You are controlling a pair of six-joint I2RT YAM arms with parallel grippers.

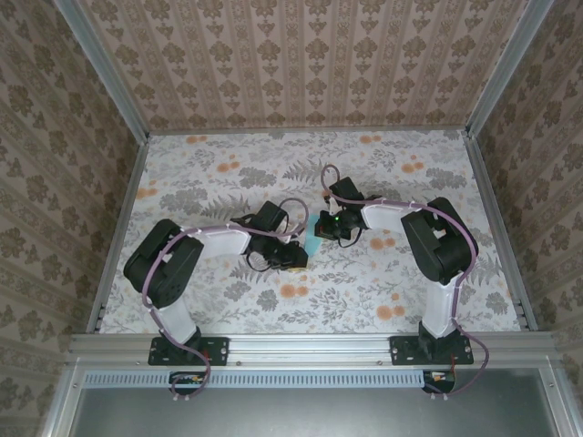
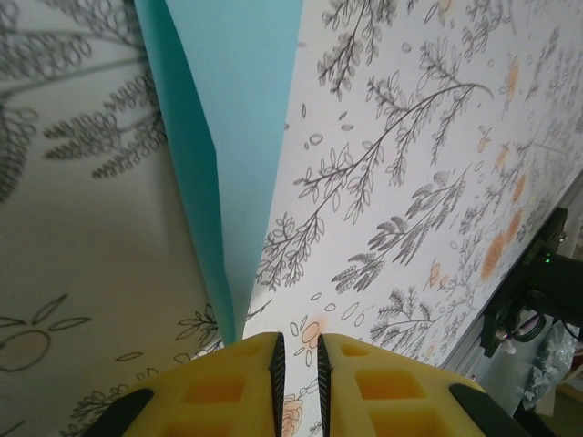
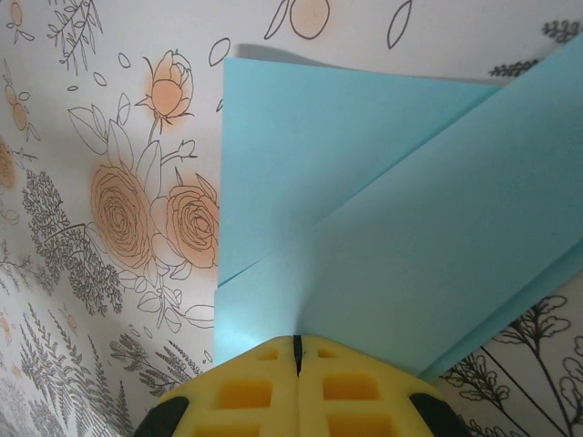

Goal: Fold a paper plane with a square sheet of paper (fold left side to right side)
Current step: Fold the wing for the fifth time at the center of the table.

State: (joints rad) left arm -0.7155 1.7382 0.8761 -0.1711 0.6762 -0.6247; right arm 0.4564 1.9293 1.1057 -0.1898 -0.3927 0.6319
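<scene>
The turquoise-blue sheet of paper [image 1: 312,247] lies on the floral tablecloth between my two grippers, folded into layers. In the right wrist view the paper [image 3: 410,228] has an upper flap whose edge runs diagonally over a lower layer. My right gripper [image 3: 297,339] is shut, its yellow fingertips pressed down on the paper near its left edge; from above, the right gripper [image 1: 330,228] stands over the sheet. In the left wrist view the paper [image 2: 246,137] narrows to a point just left of my left gripper [image 2: 298,339]. Its jaws stand a narrow gap apart with only tablecloth between them. The left gripper [image 1: 297,258] sits at the sheet's near-left side.
Aluminium rails [image 1: 118,218] border the table on the left, right and near sides, and patterned walls rise behind them. Dark hardware with a green light [image 2: 537,291] stands at the right edge of the left wrist view. Open floral cloth [image 1: 273,173] lies beyond the grippers.
</scene>
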